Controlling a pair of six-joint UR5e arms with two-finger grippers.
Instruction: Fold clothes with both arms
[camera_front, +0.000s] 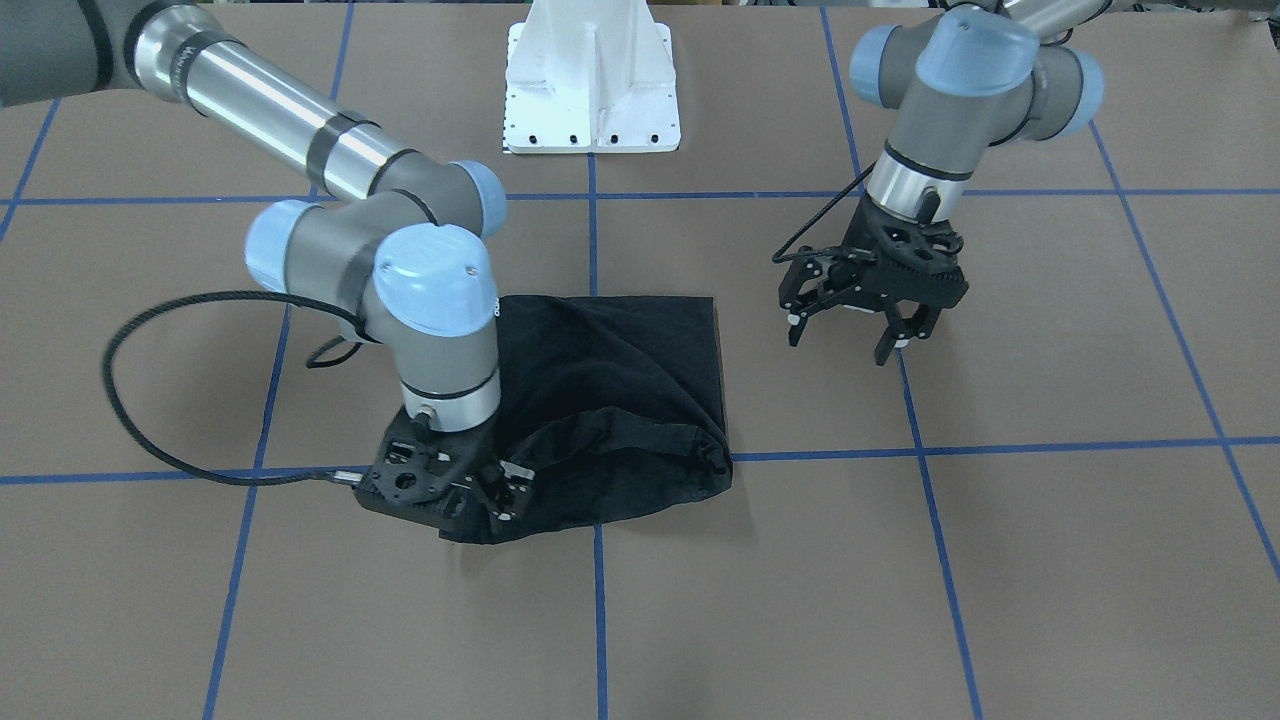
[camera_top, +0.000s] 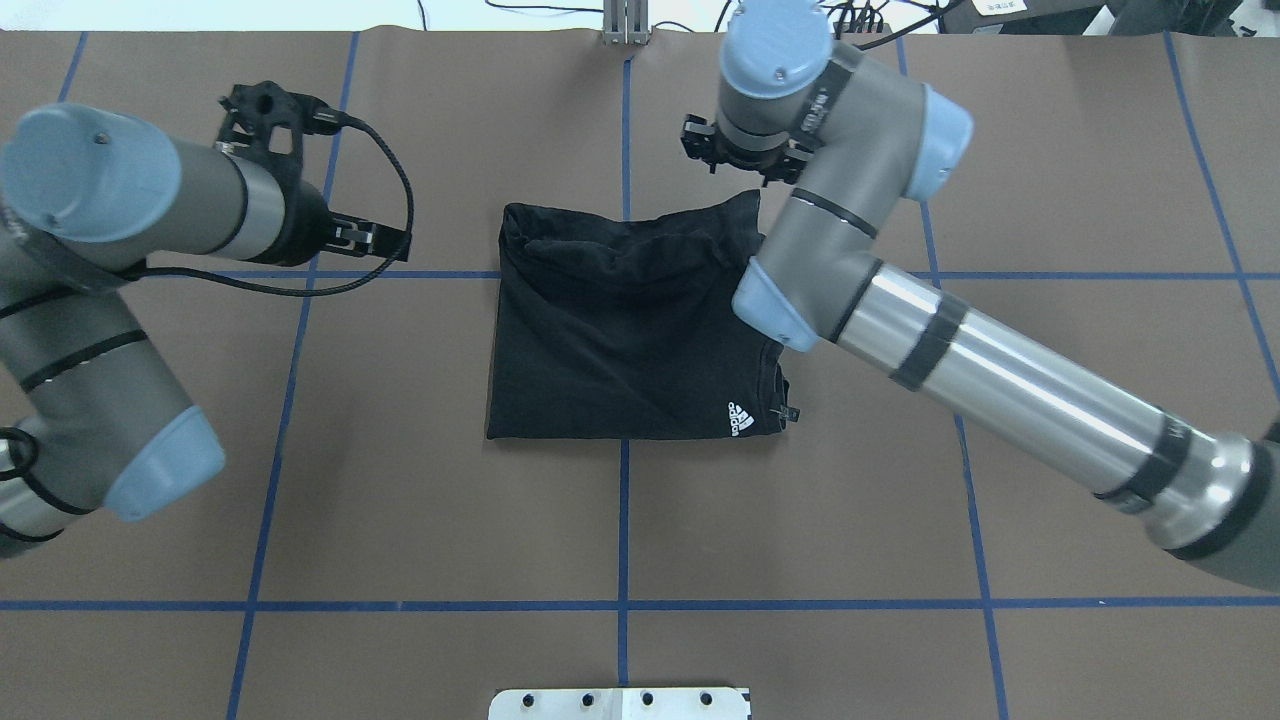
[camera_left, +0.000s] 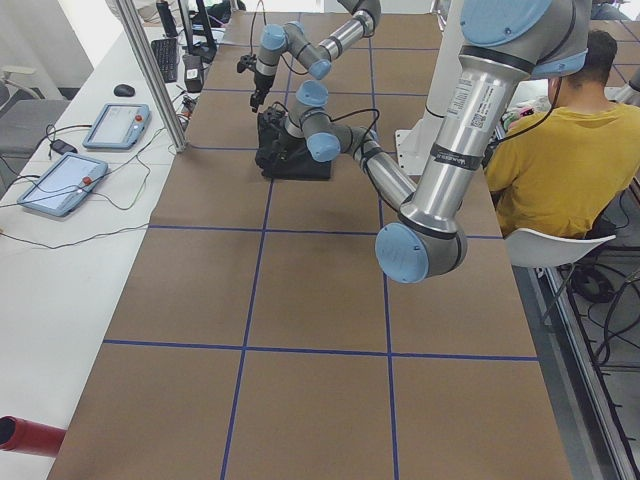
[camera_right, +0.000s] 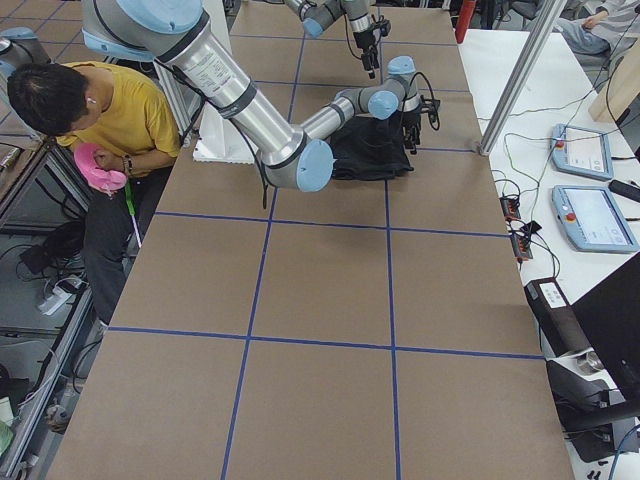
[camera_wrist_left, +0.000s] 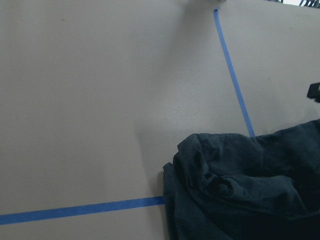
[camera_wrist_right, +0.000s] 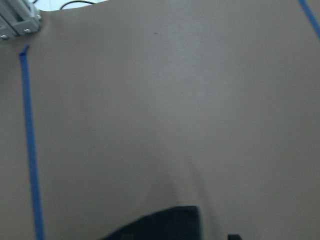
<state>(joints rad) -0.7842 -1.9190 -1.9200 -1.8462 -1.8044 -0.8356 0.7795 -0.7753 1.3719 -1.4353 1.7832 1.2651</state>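
Presently the shirt (camera_top: 620, 340) lies folded square at mid-table (camera_top: 400, 500), its far edge bunched. We find the right gripper (camera_front: 495, 490) above a corner, likely to tidy it, though we cannot tell its grip. The left gripper (camera_front: 845, 338) hangs spread beside the shirt, clear of the cloth.

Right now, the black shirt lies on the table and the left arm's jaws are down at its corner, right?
No. It is the right arm whose jaws are above a corner of the shirt on the table. The left arm holds its jaws open beside the shirt, apart from it. The front-facing view shows this.
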